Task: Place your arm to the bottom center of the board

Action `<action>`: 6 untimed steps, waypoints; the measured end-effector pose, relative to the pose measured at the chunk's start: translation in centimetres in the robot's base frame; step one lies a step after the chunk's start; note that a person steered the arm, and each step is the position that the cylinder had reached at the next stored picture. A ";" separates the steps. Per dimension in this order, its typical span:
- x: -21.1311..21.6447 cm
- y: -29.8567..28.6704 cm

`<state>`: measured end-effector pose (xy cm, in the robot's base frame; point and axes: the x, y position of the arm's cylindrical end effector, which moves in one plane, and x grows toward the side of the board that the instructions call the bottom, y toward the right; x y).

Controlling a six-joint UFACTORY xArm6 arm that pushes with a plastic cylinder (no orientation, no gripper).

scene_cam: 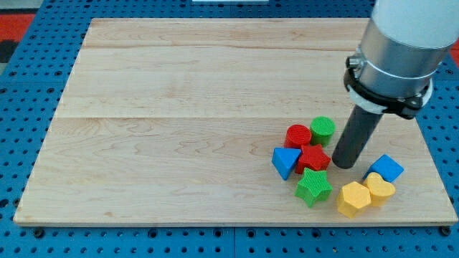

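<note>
My tip (345, 164) rests on the wooden board (179, 107) at the lower right, just right of a red star block (313, 158) and among a cluster of blocks. A red cylinder (297, 135) and a green cylinder (323, 130) lie up-left of the tip. A blue triangle (286, 162) sits left of the red star. A green star (313, 186) lies below-left of the tip. A blue cube (386, 168) is to the tip's right. A yellow hexagon (353, 198) and a yellow heart (379, 189) lie below it.
The arm's grey body (401, 43) hangs over the board's upper right corner. A blue pegboard surface (29, 143) surrounds the board on all sides.
</note>
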<state>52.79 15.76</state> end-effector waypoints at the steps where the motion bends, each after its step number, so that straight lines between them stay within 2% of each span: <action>1: -7.6 0.0; 2: -14.9 -6.9; 3: -15.6 -16.2; 4: -9.0 -19.7; 5: 2.1 -20.1; 6: 8.9 -19.7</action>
